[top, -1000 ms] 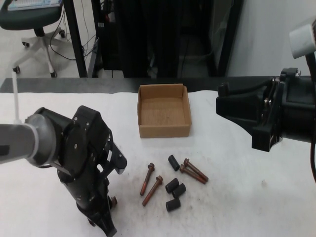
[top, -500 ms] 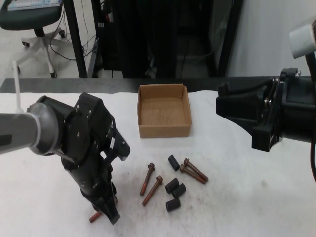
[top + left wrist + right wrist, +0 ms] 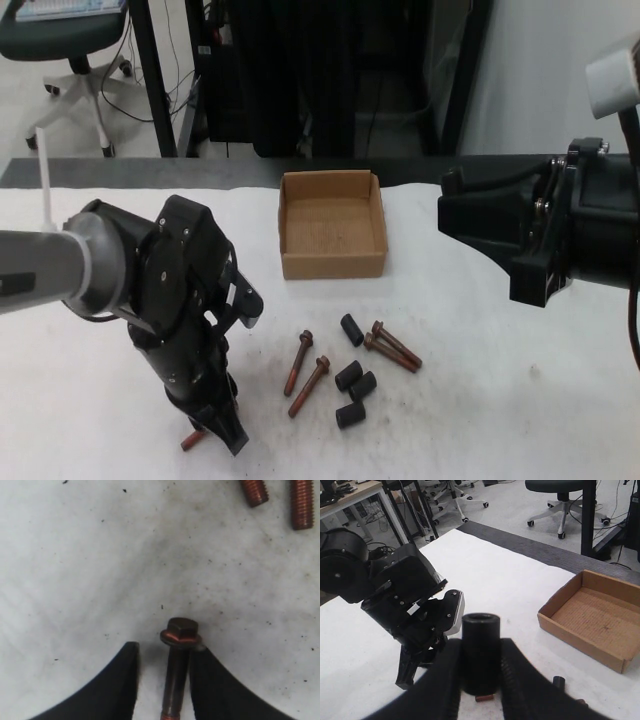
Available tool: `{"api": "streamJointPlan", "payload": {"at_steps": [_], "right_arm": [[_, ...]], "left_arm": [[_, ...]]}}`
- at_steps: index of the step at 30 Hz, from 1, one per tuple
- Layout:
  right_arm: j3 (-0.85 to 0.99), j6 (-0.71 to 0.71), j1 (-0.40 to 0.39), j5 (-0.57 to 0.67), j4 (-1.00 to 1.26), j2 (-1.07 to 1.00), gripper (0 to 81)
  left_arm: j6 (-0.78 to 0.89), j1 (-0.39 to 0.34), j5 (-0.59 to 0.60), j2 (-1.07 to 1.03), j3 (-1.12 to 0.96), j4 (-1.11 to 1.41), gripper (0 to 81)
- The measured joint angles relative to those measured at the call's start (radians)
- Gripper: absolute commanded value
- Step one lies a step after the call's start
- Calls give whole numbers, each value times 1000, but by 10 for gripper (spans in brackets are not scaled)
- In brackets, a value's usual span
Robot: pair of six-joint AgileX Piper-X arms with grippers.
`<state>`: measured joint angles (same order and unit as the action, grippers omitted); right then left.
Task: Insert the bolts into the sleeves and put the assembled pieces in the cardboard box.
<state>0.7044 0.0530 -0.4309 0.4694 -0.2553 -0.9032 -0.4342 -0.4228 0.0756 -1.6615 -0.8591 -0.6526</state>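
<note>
A rusty-brown bolt (image 3: pixel 177 670) lies on the white cloth between the fingers of my left gripper (image 3: pixel 162 680). The fingers are open: one touches the shaft, and cloth shows between the other and the bolt. In the high view that bolt's end (image 3: pixel 192 439) pokes out beside the left gripper (image 3: pixel 232 440) at the front left. My right gripper (image 3: pixel 481 667) is shut on a black sleeve (image 3: pixel 481 650), held upright high over the bench. The right arm (image 3: pixel 540 235) hangs at the right. Two loose bolts (image 3: pixel 305 372) and a crossed pair (image 3: pixel 395 345) lie mid-bench beside several black sleeves (image 3: pixel 352 385).
The open cardboard box (image 3: pixel 333 266) stands behind the loose parts, near the bench's far edge, with nothing in it. In the right wrist view its wall (image 3: pixel 580 642) shows beyond the held sleeve. Bare white cloth stretches to the front right.
The left arm has shifted right and a little back, bringing its fingers down around the front-left bolt. The right arm and its sleeve have stayed still.
</note>
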Motion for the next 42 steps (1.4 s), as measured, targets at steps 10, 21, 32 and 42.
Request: {"api": "streamJointPlan", "payload": {"at_steps": [10,21,32,42], "right_arm": [[0,0,0,0,0,0,8],[0,0,0,0,0,0,8],[0,0,-5,58,49,-129,8],[0,0,-173,209,573,-231,8]], "left_arm": [[8,0,13,-21,-9,-5,4],[183,0,13,13,-41,19,3],[434,22,223,393,-59,517,3],[774,22,476,487,-64,930,3]]}}
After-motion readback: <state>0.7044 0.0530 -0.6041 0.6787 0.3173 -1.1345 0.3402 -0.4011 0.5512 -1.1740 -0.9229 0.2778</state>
